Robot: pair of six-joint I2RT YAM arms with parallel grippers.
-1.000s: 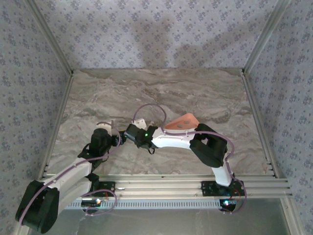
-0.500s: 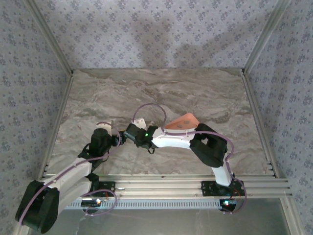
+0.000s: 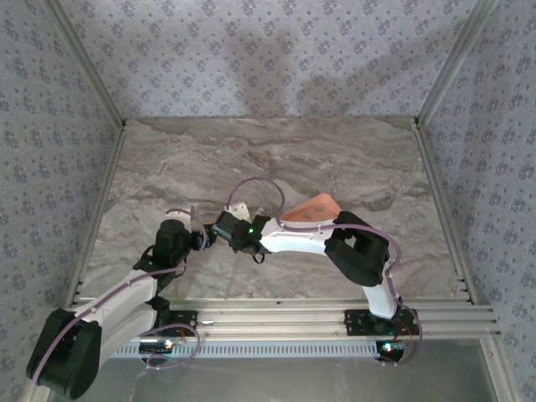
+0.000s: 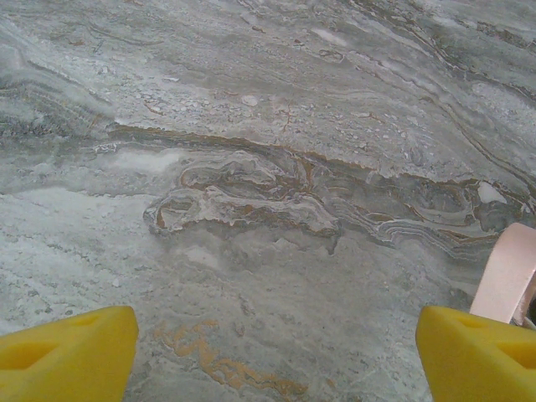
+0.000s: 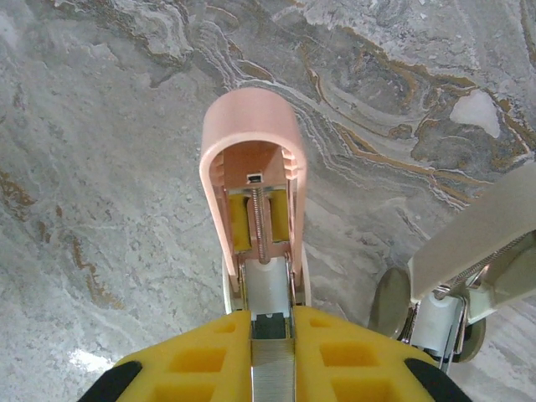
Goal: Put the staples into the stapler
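The stapler [image 5: 251, 159] lies on the marble with its salmon-pink lid swung up, showing the spring and the open white channel [image 5: 270, 289]. My right gripper [image 5: 272, 322] is shut on a grey strip of staples [image 5: 272, 368], held lengthwise just behind and in line with that channel. In the top view the right gripper [image 3: 219, 228] reaches left across the table's middle. My left gripper [image 4: 275, 327] is open, its yellow fingers [image 4: 67, 347] spread over bare marble, with the stapler's pink lid [image 4: 509, 275] just past its right finger. From above, the left gripper [image 3: 186, 228] sits close to the right one.
A salmon-pink tray [image 3: 314, 208] lies behind the right arm's forearm. A white and metal piece [image 5: 456, 276] stands close to the right of the stapler. Metal rails [image 3: 435, 201] and patterned walls bound the marble table [image 3: 276, 159], with open room toward the back.
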